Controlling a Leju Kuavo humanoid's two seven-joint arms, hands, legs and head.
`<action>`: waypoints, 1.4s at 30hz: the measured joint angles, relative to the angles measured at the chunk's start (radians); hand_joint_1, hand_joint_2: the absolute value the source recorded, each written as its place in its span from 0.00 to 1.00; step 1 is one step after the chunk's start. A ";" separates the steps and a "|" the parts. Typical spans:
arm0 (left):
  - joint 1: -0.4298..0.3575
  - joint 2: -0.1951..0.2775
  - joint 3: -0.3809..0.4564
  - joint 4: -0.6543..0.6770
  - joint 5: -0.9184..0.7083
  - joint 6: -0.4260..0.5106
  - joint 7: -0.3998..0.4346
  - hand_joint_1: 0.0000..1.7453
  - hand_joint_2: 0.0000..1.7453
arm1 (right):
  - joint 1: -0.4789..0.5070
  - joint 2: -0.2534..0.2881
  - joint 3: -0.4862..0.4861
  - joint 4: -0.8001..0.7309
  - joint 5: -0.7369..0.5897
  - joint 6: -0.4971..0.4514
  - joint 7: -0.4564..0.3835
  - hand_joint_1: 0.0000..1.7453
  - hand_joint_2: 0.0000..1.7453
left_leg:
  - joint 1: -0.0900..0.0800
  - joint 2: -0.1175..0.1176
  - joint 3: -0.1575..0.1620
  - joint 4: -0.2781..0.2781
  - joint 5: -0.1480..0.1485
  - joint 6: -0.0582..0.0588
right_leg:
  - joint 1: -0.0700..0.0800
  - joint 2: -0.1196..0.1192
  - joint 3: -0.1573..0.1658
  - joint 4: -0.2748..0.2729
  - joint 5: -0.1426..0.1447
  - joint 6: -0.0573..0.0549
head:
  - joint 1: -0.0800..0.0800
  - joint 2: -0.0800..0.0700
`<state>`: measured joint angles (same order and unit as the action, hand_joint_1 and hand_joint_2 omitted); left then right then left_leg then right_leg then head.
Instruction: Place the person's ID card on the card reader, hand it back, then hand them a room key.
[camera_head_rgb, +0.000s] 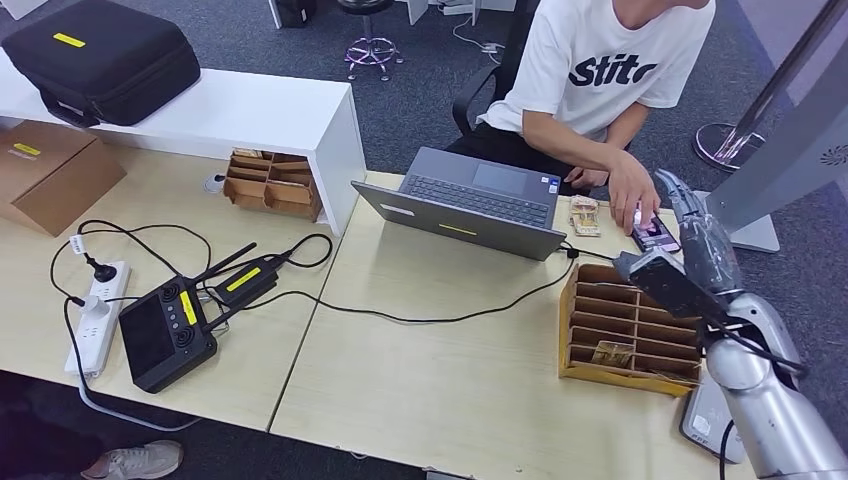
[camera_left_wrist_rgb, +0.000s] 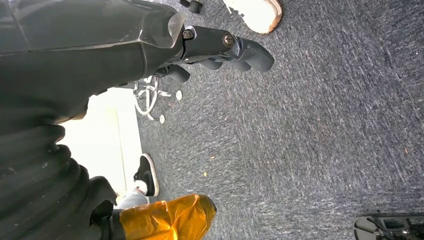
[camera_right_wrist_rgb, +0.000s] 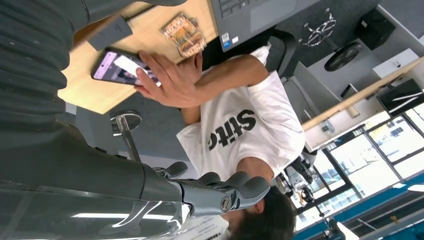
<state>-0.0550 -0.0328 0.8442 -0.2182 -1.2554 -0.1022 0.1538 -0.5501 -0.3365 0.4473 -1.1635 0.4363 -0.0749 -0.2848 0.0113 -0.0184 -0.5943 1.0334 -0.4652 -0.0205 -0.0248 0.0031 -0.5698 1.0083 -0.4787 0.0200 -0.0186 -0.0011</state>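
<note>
From the head view we see our right hand (camera_head_rgb: 690, 225) raised over the right edge of the wooden surface (camera_head_rgb: 440, 380), fingers stretched out and holding nothing. Just beside it a person's hand (camera_head_rgb: 632, 195) presses a card (camera_head_rgb: 641, 217) onto a phone-like device (camera_head_rgb: 655, 235) that lies flat near the laptop (camera_head_rgb: 470, 200). A cardboard sorter (camera_head_rgb: 625, 325) stands close in front of our right arm.

In the left wrist view our left hand (camera_left_wrist_rgb: 220, 50) hangs over grey carpet (camera_left_wrist_rgb: 310, 130), fingers (camera_left_wrist_rgb: 252, 52) loosely curled with nothing in them.

In the right wrist view our fingers (camera_right_wrist_rgb: 235, 187) lie extended and apart, empty, while the person's hand (camera_right_wrist_rgb: 167, 82) rests on the lit device (camera_right_wrist_rgb: 117, 67) with the white card (camera_right_wrist_rgb: 132, 65) under its fingertips.
</note>
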 joint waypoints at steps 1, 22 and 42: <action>0.000 0.000 0.001 0.000 0.000 0.001 0.000 0.00 1.00 | 0.015 0.000 -0.001 -0.006 0.000 0.001 -0.001 0.00 1.00 | 0.000 0.000 0.000 0.000 0.000 0.000 | 0.000 0.000 0.000 0.000 0.000 0.000 | 0.000 0.000; 0.000 0.000 0.002 0.000 -0.010 0.003 0.000 0.00 1.00 | 0.116 0.003 0.016 -0.013 0.045 -0.020 0.016 0.00 1.00 | 0.000 0.000 -0.001 0.000 0.000 0.000 | 0.000 0.000 0.000 0.000 0.000 0.000 | 0.000 0.000; -0.002 -0.001 0.002 0.000 -0.032 0.001 -0.002 0.00 1.00 | 0.044 0.080 0.041 0.190 0.160 -0.161 0.048 0.00 1.00 | 0.000 0.000 -0.001 0.000 0.000 0.000 | 0.000 0.000 0.000 0.000 0.000 0.000 | 0.000 0.000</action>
<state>-0.0568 -0.0336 0.8465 -0.2182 -1.2871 -0.1011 0.1514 -0.5060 -0.2565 0.4887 -0.9732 0.5965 -0.2360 -0.2366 0.0113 -0.0186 -0.5953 1.0333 -0.4651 -0.0204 -0.0248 0.0028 -0.5699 1.0085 -0.4787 0.0201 -0.0186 -0.0011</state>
